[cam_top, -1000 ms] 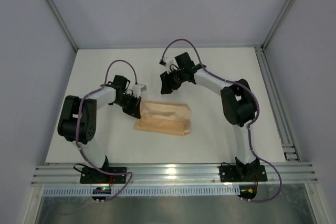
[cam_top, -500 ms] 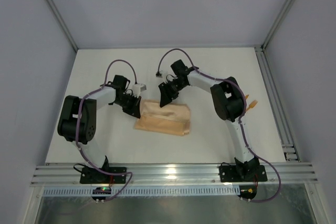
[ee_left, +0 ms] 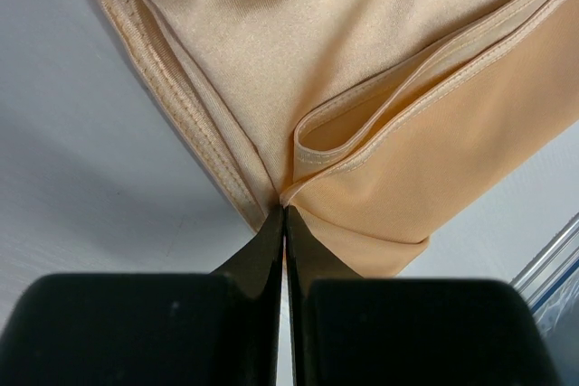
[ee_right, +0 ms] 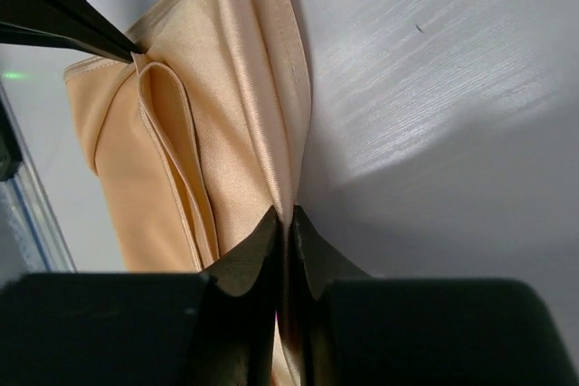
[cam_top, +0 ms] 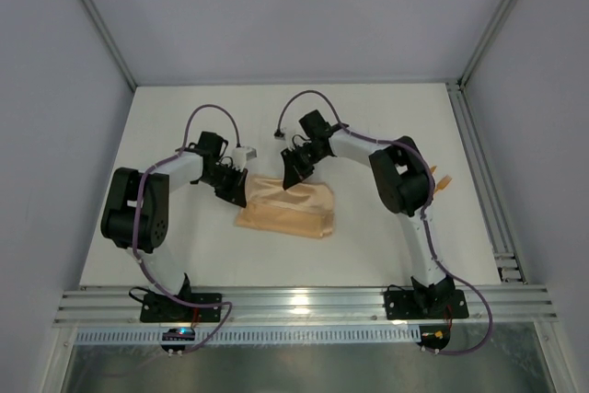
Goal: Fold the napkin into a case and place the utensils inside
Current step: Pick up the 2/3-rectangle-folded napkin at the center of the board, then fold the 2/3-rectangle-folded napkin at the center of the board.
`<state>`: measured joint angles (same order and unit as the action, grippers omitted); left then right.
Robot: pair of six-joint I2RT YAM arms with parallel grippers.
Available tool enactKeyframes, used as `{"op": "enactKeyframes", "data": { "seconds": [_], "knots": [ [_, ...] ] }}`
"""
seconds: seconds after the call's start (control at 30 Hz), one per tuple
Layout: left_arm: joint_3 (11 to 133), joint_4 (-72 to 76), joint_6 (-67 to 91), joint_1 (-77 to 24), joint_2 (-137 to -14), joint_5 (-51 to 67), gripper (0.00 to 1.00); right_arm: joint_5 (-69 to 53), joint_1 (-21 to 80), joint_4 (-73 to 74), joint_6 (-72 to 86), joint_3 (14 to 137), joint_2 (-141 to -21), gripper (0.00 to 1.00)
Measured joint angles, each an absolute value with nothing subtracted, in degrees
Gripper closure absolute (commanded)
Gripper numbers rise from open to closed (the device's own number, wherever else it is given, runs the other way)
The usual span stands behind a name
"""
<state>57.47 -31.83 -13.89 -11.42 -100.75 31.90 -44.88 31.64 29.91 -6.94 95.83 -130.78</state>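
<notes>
White table [cam_top: 386, 246], w/ the napkin [cam_top: 293, 211] folded approx. mid-table btwn the two arms. The left gripper [ee_left: 284, 216] is pinched tight on the napkin's left edge where the layers meet. The right gripper [ee_right: 288, 221] is clamped on its far edge, cloth running btwn the fingers.

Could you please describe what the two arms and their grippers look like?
The left arm and right arm have white links and bulky black joints, with a purple cable looping along each. The left gripper and right gripper are black, with tapered wedge-shaped fingers.
</notes>
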Motion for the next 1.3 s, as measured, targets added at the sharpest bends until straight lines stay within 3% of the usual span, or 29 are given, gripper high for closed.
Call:
{"op": "enactKeyframes", "data": {
  "seconds": [0.13, 0.33, 0.63, 1.3],
  "knots": [
    [57.6, -31.6, -13.6, -11.4, -100.9, 31.9, 1.0, -36.4, 34.3, 25.2, -7.2, 88.9, -125.1, 0.95],
    [58.5, -31.9, -12.5, -11.0, -101.9, 32.3, 1.0, -23.8, 40.5, 18.0, -7.5, 78.0, -115.8, 0.96],
    [59.0, -32.0, -11.9, -10.7, -102.5, 32.8, 1.0, -6.9, 46.7, 11.2, -11.0, 72.5, -110.8, 0.97],
    [60.3, -32.2, -10.9, -10.4, -103.9, 33.9, 1.0, 10.7, 58.4, -0.4, -18.8, 61.0, -104.1, 0.97]
  ]
}}
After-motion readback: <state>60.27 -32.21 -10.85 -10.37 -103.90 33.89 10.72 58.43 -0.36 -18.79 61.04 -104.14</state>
